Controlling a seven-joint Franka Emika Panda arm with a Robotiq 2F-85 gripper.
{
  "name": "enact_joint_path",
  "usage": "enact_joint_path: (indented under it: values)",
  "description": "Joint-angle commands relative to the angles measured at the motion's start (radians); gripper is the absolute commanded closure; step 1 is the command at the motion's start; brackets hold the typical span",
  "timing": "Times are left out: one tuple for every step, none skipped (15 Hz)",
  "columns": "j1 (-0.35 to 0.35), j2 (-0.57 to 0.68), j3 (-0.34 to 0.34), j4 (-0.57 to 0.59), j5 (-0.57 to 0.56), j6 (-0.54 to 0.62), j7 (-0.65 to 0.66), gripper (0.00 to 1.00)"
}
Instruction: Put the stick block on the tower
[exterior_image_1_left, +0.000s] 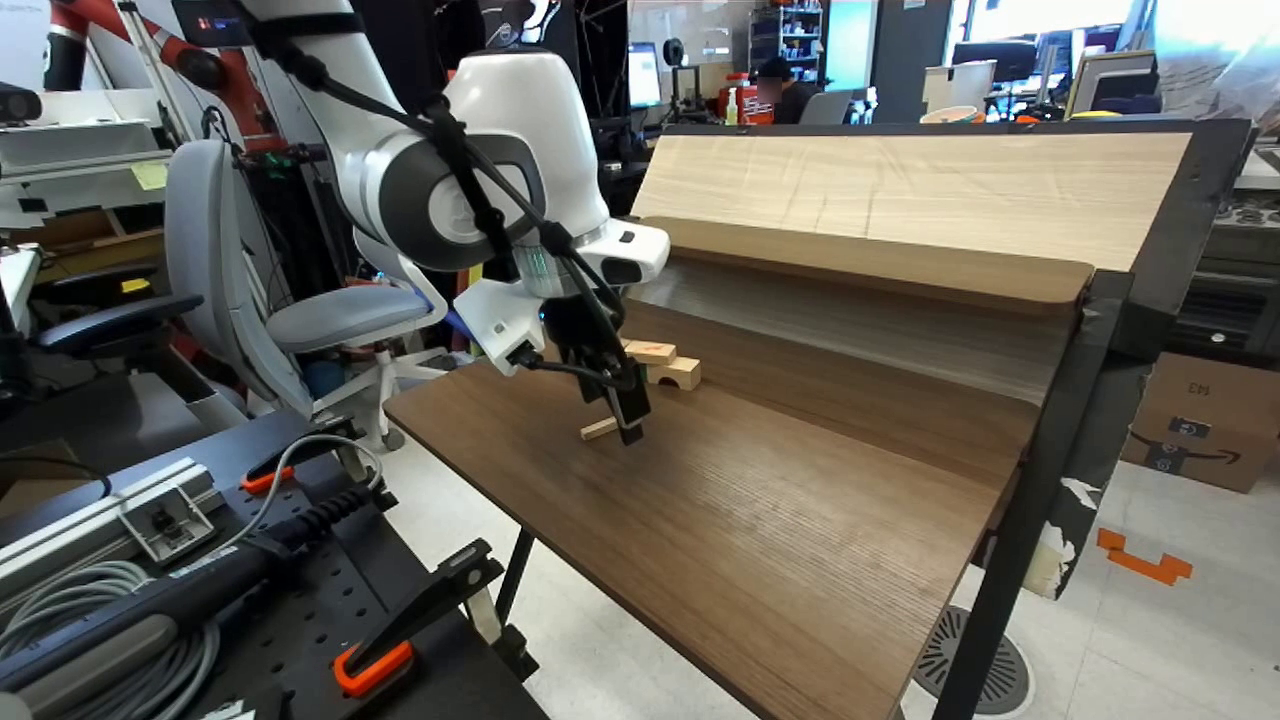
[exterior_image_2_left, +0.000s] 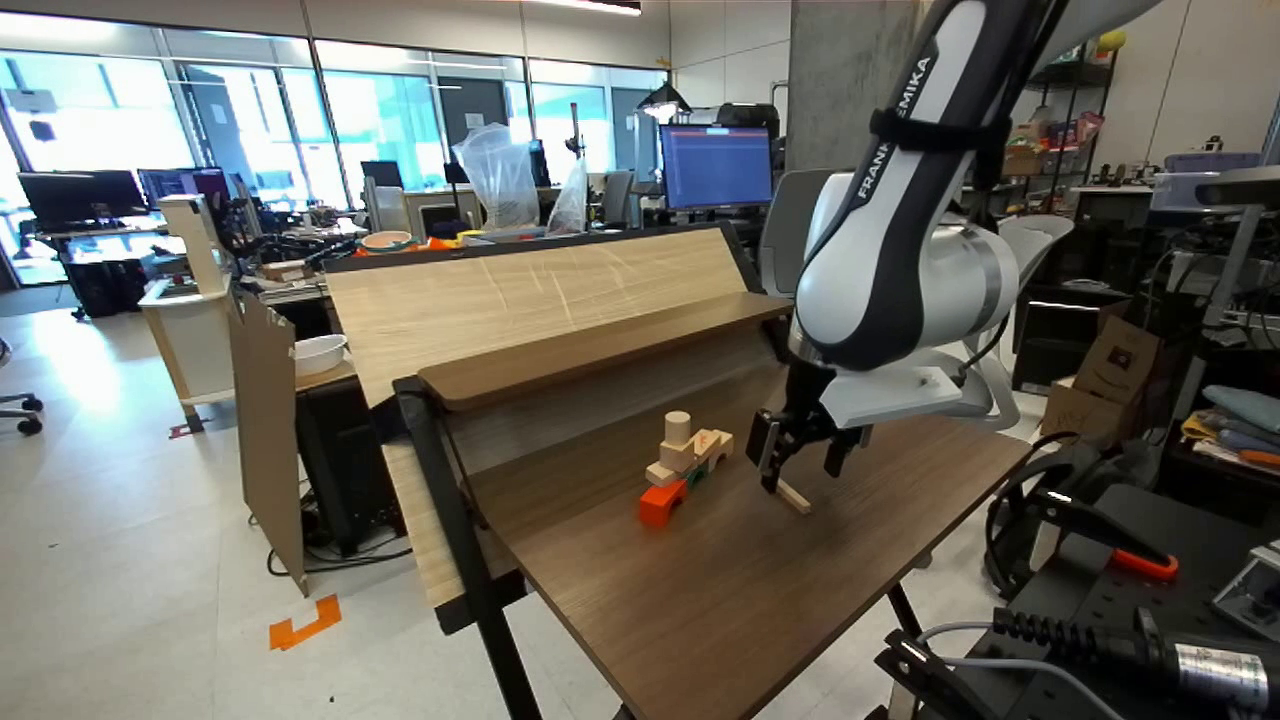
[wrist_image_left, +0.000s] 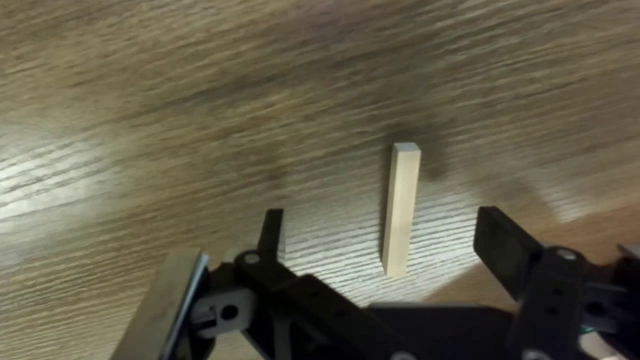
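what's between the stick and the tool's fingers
In the wrist view, only bare table shows between the stick and either of the fingers.

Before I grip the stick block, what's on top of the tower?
In an exterior view, a pale cylinder stands uppermost on the tower, its top face in view. The surface directly under its base is covered, and the tower's far side is hidden there.

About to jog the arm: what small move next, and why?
Probably ease the open pincer down a little: in the wrist view its jaws stand either side of the stick, which lies ungripped on the table. Exact height is hard to tell.
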Motion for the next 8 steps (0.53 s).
enact_joint_path:
  values:
    - [0.04, 0.049, -0.02, 0.054, 0.009, -0.006, 0.02, 0.35]
    - [0.045, 0.057, -0.021, 0.06, 0.008, -0.007, 0.02, 0.42]
    - [0.052, 0.063, -0.025, 0.065, 0.007, -0.008, 0.022, 0.51]
    - [0.056, 0.07, -0.027, 0.07, 0.006, -0.007, 0.022, 0.58]
    - [0.061, 0.071, -0.035, 0.072, 0.005, -0.008, 0.022, 0.66]
    - [0.065, 0.07, -0.042, 0.071, 0.003, -0.008, 0.023, 0.72]
    - [0.066, 0.07, -0.043, 0.072, 0.003, -0.005, 0.022, 0.78]
    - [0.069, 0.065, -0.043, 0.069, 0.001, 0.0, 0.021, 0.87]
